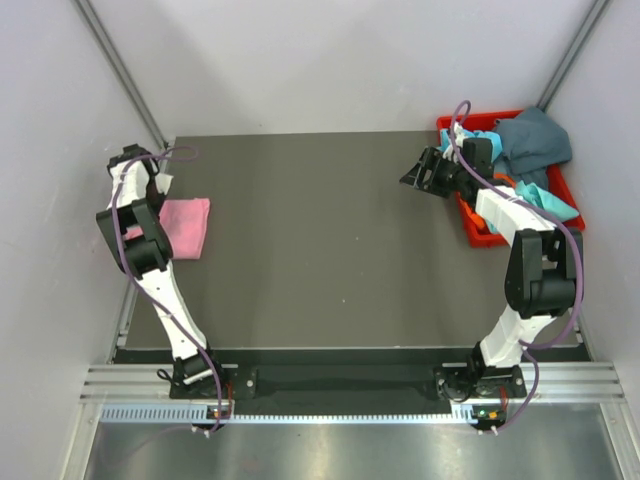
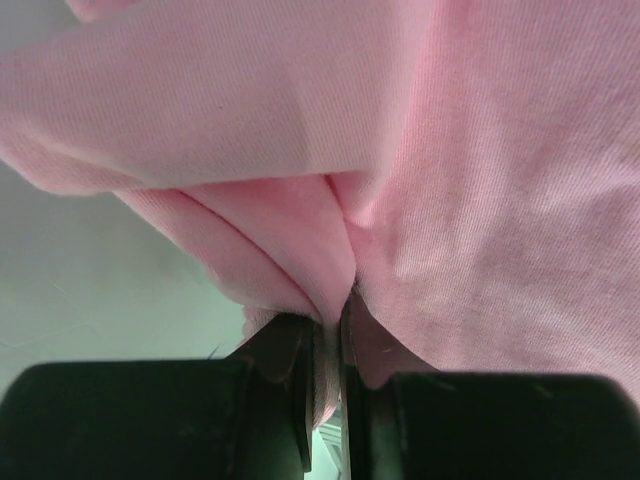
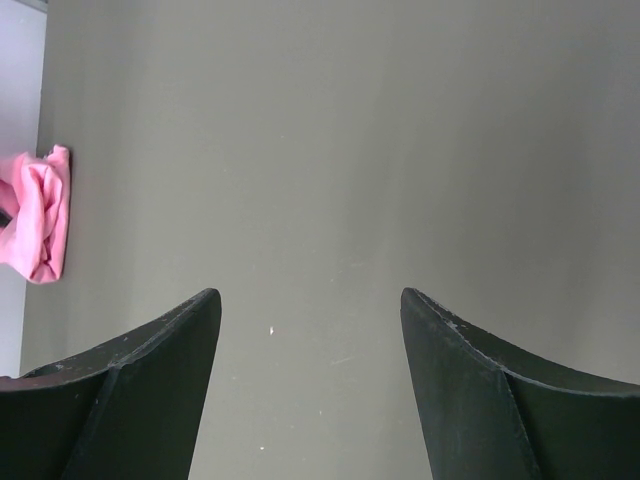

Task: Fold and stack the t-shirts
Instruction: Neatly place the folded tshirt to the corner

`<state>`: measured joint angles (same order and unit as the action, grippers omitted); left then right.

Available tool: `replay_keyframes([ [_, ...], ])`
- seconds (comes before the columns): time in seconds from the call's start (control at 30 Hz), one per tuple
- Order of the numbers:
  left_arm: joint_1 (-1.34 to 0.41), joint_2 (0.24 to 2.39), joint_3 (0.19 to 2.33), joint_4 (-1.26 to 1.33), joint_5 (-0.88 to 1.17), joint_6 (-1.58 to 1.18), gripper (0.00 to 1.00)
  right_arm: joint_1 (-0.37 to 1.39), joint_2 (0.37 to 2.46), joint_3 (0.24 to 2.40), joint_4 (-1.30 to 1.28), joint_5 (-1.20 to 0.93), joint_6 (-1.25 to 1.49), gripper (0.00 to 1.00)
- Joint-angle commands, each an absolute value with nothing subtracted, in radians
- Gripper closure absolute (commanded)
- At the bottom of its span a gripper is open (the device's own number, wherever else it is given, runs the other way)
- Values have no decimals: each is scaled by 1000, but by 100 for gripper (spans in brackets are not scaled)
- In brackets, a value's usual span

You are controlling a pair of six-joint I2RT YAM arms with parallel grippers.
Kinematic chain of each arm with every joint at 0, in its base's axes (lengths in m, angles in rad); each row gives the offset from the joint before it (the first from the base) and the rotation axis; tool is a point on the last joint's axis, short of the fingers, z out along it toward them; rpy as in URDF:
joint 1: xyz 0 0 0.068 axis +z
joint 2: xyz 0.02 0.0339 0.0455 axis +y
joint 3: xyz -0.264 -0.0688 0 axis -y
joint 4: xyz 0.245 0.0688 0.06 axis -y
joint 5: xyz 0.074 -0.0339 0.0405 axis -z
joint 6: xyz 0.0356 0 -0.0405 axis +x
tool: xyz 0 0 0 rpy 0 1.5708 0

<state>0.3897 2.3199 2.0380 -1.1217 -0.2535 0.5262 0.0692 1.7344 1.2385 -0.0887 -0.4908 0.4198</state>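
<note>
Now the left gripper (image 2: pixel 329 312) is pinched tight on a fold of the pink shirt (image 2: pixel 480 180), which lies at the left edge of the worktop (image 1: pixel 320 240); the right gripper (image 3: pixel 308 295) stands spread, holding nothing, over bare worktop just beside the red bin (image 1: pixel 468 228); a teal-grey shirt (image 1: pixel 535 140) and a turquoise shirt (image 1: pixel 552 204) lie heaped in that bin.

Top cam: overhead, looks down. L wrist: v. close on pink t-shirt (image 2: pixel 480 150). R wrist: low, sees it afar.
</note>
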Motion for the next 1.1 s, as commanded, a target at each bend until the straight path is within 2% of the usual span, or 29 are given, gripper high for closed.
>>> replay_keyframes([
  [0.0,382,2255,2039,-1109,-255,492,100,72,1697,1244,-26,-494,417,28],
  [0.03,382,2249,2040,-1111,-264,488,97,72,1694,1244,-26,-492,417,28],
  [0.1,382,2224,2046,-1121,-271,462,84,72,1690,1238,-26,-491,414,28],
  [0.2,379,2154,2045,-1124,-270,419,43,71,1684,1230,-26,-491,411,28],
  [0.23,370,2129,2040,-1100,-264,413,36,69,1683,1229,-26,-489,410,28],
  [0.33,318,2025,2026,-1046,-262,410,27,71,1680,1220,-29,-488,407,28],
  [0.47,235,1934,1961,-951,-239,440,23,72,1687,1218,-31,-489,407,28],
  [0.63,198,1965,1902,-983,-169,402,45,74,1697,1238,-29,-486,408,28],
  [0.7,198,1991,1890,-1008,-147,364,47,74,1692,1243,-31,-480,400,28],
  [0.8,198,2020,1875,-1015,-129,336,46,74,1686,1235,-35,-480,394,28],
  [0.93,192,2051,1875,-1012,-103,313,39,72,1674,1215,-40,-476,390,28],
  [1.07,184,2085,1879,-1014,-69,314,40,72,1669,1209,-40,-471,388,28],
])
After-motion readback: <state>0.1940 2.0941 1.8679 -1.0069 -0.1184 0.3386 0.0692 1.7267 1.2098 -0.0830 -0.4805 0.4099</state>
